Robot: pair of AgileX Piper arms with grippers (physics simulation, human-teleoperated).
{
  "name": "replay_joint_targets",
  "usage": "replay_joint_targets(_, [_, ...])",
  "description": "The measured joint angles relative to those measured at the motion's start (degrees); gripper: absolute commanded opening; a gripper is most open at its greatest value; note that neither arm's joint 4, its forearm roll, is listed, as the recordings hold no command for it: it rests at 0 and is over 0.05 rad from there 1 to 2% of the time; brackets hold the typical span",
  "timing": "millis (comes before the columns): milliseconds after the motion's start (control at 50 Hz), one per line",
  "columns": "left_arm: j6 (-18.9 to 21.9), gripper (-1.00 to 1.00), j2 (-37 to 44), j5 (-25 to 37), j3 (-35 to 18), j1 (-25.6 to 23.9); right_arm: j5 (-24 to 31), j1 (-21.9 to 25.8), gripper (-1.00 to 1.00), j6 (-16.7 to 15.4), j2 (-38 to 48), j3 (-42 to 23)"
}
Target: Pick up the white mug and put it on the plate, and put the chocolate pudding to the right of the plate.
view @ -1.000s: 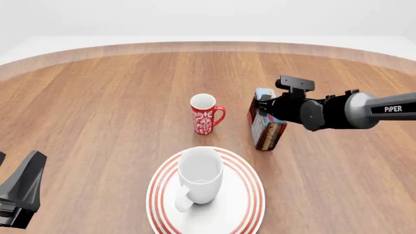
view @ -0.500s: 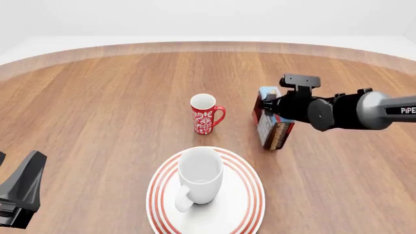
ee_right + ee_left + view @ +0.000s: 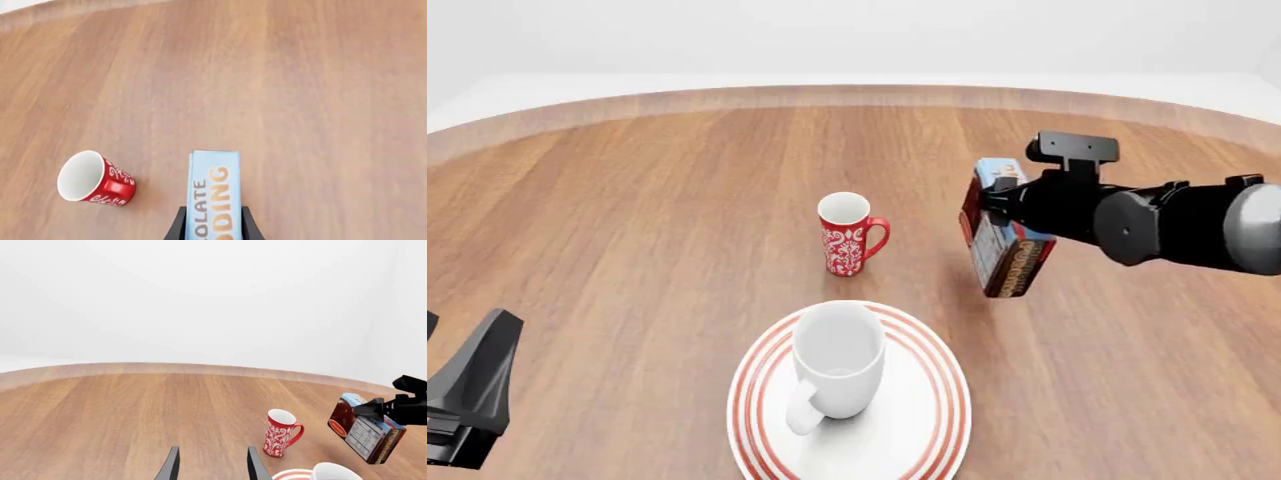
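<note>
Wooden boards covered the rectangular table point(image 3: 627, 220), with blank white walls behind it. Nearest the camera, the left gripper point(image 3: 212, 465) waited at the table's near left edge, its fingers point(image 3: 171, 466) parted and holding nothing. Beside it, at the near middle, the white mug point(image 3: 838, 368) stood upright on the plate point(image 3: 928, 440), handle pointing toward the camera. Farther on, the red mug point(image 3: 849, 234) stood alone near the table's centre. To its right, beyond the plate's right side, the right gripper point(image 3: 211, 222) clamped the chocolate pudding point(image 3: 1004, 240), which hung tilted above the wood, apart from both mugs.
</note>
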Motion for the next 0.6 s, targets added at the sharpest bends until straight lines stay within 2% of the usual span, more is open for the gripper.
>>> replay_joint_targets(600, [-0.1, 1.00, 0.0, -0.1, 0.0, 0.1, 2.9, -3.8, -1.00, -0.7, -14.3, 10.1])
